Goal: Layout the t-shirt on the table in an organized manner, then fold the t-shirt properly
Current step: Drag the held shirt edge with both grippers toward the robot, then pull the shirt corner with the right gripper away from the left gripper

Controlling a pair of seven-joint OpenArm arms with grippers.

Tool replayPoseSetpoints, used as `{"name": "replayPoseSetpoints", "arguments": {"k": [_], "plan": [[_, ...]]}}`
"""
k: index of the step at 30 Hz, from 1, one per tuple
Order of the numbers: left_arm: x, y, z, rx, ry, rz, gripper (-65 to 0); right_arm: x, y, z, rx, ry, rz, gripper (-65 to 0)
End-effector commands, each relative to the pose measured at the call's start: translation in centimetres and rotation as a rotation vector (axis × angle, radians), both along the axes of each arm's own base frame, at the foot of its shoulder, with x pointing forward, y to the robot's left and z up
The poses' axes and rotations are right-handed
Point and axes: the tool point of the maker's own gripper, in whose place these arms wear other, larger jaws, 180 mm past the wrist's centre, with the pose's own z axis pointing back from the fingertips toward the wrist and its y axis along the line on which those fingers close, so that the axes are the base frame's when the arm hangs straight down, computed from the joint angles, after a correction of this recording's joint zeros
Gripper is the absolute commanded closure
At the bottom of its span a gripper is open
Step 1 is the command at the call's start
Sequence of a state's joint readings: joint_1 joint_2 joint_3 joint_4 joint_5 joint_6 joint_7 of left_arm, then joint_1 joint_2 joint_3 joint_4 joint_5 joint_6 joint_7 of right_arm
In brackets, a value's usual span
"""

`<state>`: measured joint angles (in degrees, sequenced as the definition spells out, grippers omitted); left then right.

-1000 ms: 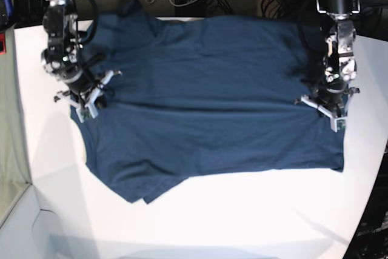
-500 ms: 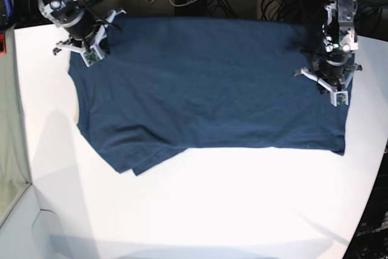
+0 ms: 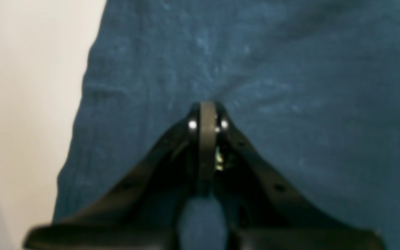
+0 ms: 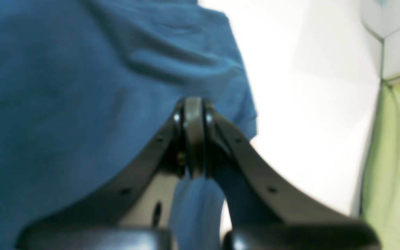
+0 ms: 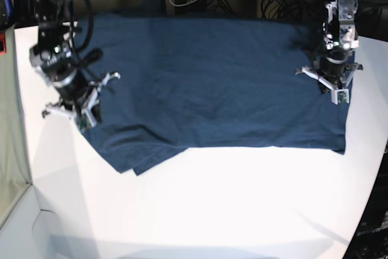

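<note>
The black metal left end effector (image 5: 332, 92) and matching right end effector (image 5: 91, 116), both clenched, are over the dark navy cotton t-shirt (image 5: 212, 95) on the smooth white counter (image 5: 254, 204).

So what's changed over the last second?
The dark navy cotton t-shirt slid up the base view, away from its lower edge. The black right gripper went up too, then came back down that view, apparently lifted. The black left gripper shifted up, then stayed over the shirt's side. The shirt remains spread, unfolded.
</note>
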<state>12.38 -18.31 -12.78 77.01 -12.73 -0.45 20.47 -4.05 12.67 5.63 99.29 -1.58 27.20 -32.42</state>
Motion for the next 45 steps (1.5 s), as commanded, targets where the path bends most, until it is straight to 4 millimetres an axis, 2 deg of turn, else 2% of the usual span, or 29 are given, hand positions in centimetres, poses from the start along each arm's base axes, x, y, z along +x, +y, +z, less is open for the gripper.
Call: {"name": "replayPoseSetpoints", "arguments": {"k": [1, 5, 8, 12, 20, 23, 26, 29, 33, 38, 41, 45], "plan": [[-3.5, 0.4, -3.3, -0.013, 0.189, 0.026, 0.0, 1.6, -0.7, 0.7, 0.002, -0.027, -0.017, 0.0], [-3.8, 0.5, -3.5, -0.013, 0.199, 0.029, 0.0, 3.6, -2.3, -3.5, 0.047, 0.068, -0.066, 0.0], [-3.8, 0.2, -3.4, -0.019, 0.198, 0.027, 0.0, 3.4, -2.6, -5.6, 0.080, 0.089, -0.074, 0.0], [-4.6, 0.3, -3.8, -0.020, 0.212, 0.028, 0.0, 0.7, -2.2, -8.1, 0.095, 0.137, -0.069, 0.0], [-5.6, -0.2, -3.3, -0.014, 0.211, 0.009, 0.0, -6.3, -2.5, -12.6, 0.086, 0.286, -0.077, 0.0], [-5.8, 0.1, -2.3, -0.001, 0.189, 0.010, 0.0, -7.2, -2.3, -12.1, 0.076, 0.278, -0.064, 0.0], [-5.8, 1.3, -1.0, 0.004, 0.151, 0.050, 0.0, -7.1, -1.8, -9.8, 0.055, 0.217, -0.032, 0.0], [-5.7, 2.2, -0.6, 0.010, 0.141, 0.074, 0.0, -6.5, -1.1, -7.4, 0.045, 0.152, -0.006, 0.0], [-5.6, 2.2, -0.3, 0.010, 0.132, 0.076, 0.0, -5.2, -0.5, -5.0, 0.040, 0.081, 0.012, 0.0], [-5.4, 2.0, -0.1, 0.009, 0.122, 0.072, 0.0, -1.0, -0.3, -1.2, 0.036, -0.037, 0.020, 0.0], [-5.0, 1.1, 0.4, -0.005, 0.099, 0.067, 0.0, 1.6, -0.1, 0.7, 0.035, -0.092, 0.023, 0.0], [-4.8, 0.9, 0.9, -0.006, 0.085, 0.062, 0.0, 4.4, 1.3, 1.8, 0.001, -0.052, 0.040, -0.4]]}}
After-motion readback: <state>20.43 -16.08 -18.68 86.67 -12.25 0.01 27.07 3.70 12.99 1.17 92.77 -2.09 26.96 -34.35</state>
